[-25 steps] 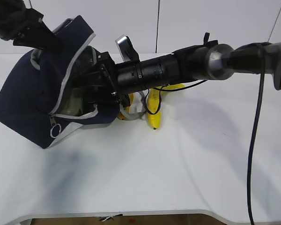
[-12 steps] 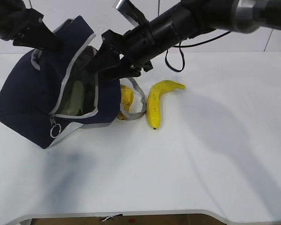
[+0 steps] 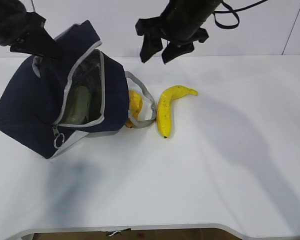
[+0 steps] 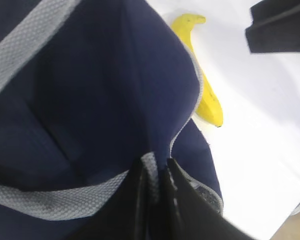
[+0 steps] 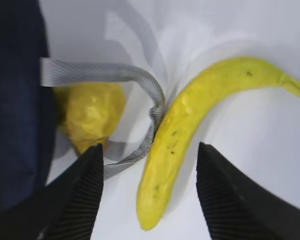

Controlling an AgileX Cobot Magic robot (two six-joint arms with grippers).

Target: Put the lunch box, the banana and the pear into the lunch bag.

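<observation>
1. the left gripper (image 4: pixel 152 172) is clamped on the grey edge of the lunch bag (image 3: pixel 35 107), holding it open.
2. the right gripper (image 3: pixel 157 49) hangs spread and empty above the banana (image 3: pixel 166 107).
3. the pear (image 3: pixel 134 106) lies beside the bag; the lunch box (image 3: pixel 81 104) sits inside.

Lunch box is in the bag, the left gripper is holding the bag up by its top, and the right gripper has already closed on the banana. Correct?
Not quite. The right gripper is open and empty, above the banana, which lies on the table beside the strap; the right wrist view shows this. The lunch box is in the lunch bag, held by the left gripper.
</observation>
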